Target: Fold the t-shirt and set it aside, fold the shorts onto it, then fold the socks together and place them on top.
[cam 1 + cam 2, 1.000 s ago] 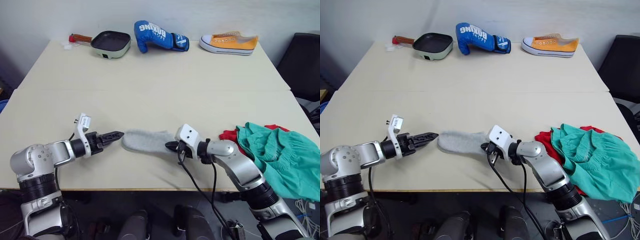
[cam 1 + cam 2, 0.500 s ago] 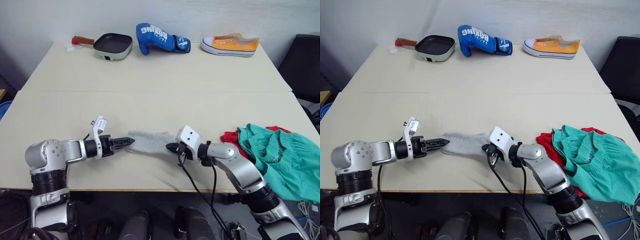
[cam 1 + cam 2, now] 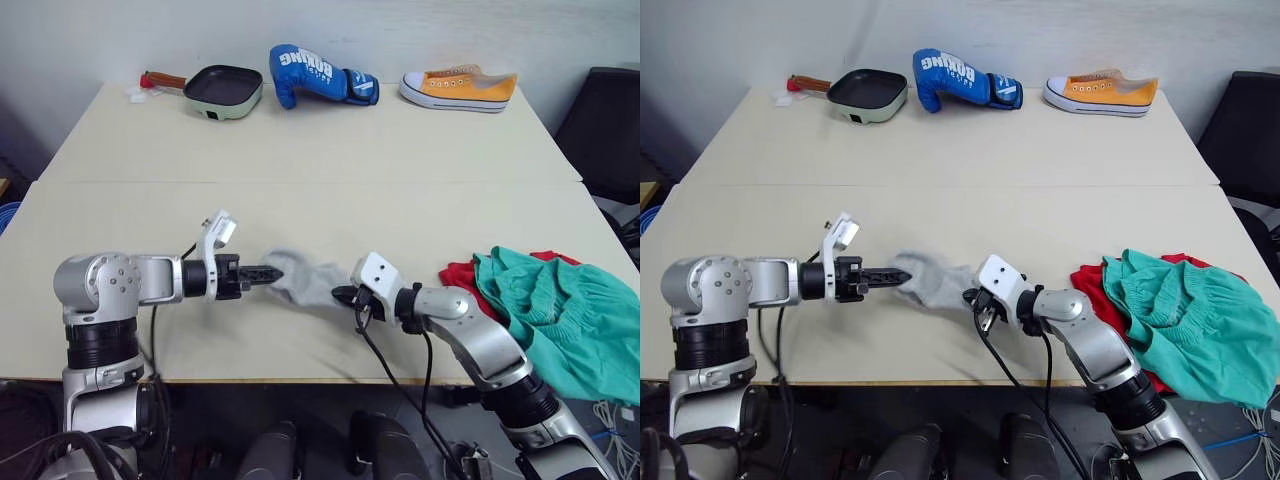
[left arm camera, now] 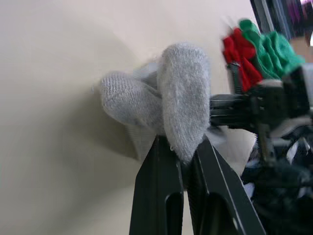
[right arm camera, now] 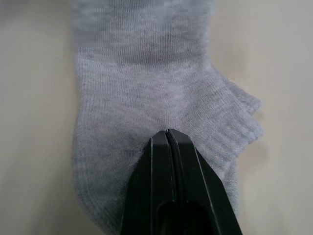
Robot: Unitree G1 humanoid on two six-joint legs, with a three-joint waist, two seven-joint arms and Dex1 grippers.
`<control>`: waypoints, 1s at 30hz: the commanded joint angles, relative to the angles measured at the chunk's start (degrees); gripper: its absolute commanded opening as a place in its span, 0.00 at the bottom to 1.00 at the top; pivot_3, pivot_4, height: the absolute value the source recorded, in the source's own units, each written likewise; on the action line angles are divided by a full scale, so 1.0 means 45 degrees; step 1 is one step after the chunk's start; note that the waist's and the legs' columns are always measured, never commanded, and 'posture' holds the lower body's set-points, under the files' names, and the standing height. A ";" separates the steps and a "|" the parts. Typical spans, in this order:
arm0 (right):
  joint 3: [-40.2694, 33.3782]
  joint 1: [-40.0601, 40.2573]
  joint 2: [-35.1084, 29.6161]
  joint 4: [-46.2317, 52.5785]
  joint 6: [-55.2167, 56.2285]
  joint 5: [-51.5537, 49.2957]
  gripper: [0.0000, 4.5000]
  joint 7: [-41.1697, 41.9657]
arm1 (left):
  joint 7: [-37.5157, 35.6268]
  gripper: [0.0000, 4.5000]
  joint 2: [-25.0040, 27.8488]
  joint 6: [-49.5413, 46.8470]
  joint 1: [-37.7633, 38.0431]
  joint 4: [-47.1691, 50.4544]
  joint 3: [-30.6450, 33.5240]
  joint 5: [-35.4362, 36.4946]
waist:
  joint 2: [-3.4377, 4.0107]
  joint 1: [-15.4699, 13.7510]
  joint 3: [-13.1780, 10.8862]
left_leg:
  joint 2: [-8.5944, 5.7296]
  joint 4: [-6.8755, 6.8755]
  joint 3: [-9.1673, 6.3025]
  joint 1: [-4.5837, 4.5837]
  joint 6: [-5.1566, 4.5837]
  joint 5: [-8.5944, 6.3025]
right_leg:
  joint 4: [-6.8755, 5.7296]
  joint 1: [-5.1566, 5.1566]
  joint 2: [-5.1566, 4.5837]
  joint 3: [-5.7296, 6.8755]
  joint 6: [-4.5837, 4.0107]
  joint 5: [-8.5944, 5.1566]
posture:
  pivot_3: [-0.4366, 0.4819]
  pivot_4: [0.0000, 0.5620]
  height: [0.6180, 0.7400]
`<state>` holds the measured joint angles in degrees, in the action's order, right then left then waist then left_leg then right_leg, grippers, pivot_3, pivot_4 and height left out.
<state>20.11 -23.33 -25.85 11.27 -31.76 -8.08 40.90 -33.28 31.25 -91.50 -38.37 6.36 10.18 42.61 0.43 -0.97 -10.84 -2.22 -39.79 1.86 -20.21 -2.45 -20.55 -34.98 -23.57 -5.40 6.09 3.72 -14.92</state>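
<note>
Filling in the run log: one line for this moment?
step: fold socks | left claw: shut on toe end, lifted | right claw: shut, pinning cuff end | shorts on t-shirt

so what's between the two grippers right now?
Just the socks: the left gripper pinches the toe end, the right gripper pins the cuff end to the table. Shows in the left eye view.
</note>
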 commanded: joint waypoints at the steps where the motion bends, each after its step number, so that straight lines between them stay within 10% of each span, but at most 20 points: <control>1: 0.0260 0.0008 0.0024 -0.0328 0.0162 0.0362 0.00 0.0081 | -0.0874 0.00 0.0800 0.1119 -0.0617 0.0755 -0.1776 -0.0069 | 0.0001 0.0042 -0.0001 | 0.0001 0.0012 0.0003 0.0003 0.0011 0.0007 | 0.0002 -0.0002 0.0003 -0.0003 -0.0001 0.0000 | 0.48 0.27 1.00; 13: 0.0146 -0.0194 0.0381 -0.0840 0.0405 0.0574 0.00 -0.0065 | -0.2347 0.00 -0.0199 0.4327 -0.2802 -0.1419 -0.6287 -0.2092 | 0.0001 0.0110 -0.0003 | 0.0017 0.0037 0.0003 -0.0002 -0.0029 0.0061 | 0.0041 -0.0009 0.0021 -0.0001 -0.0005 -0.0003 | 0.48 0.27 1.00; 22: -0.0192 0.0383 0.0128 -0.0121 -0.0021 0.0487 0.00 -0.0232 | -0.4689 0.62 0.0257 0.6448 -0.2199 -0.2000 -0.6339 -0.2391 | 0.0001 0.0168 -0.0003 | 0.0019 0.0037 -0.0002 -0.0007 -0.0033 0.0063 | 0.0050 -0.0008 0.0015 0.0003 -0.0005 -0.0004 | 0.48 0.27 1.00; 30: -0.1572 0.0997 0.0087 0.1818 -0.1514 -0.0646 0.00 -0.0378 | -0.6578 0.62 0.0535 0.8413 -0.1458 -0.2073 -0.6316 -0.2703 | 0.0011 0.0055 -0.0010 | 0.0019 0.0043 -0.0008 -0.0016 -0.0035 0.0063 | 0.0091 -0.0011 0.0012 0.0009 -0.0006 -0.0004 | 0.48 0.27 1.00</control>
<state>15.19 -19.22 -24.46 16.06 -36.76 -9.69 39.81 -61.93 33.79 -55.36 -44.84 -3.18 -18.95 31.07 0.48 -0.72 -10.89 -2.13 -39.59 1.82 -20.29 -2.61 -20.27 -34.56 -23.63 -5.35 6.12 3.69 -14.94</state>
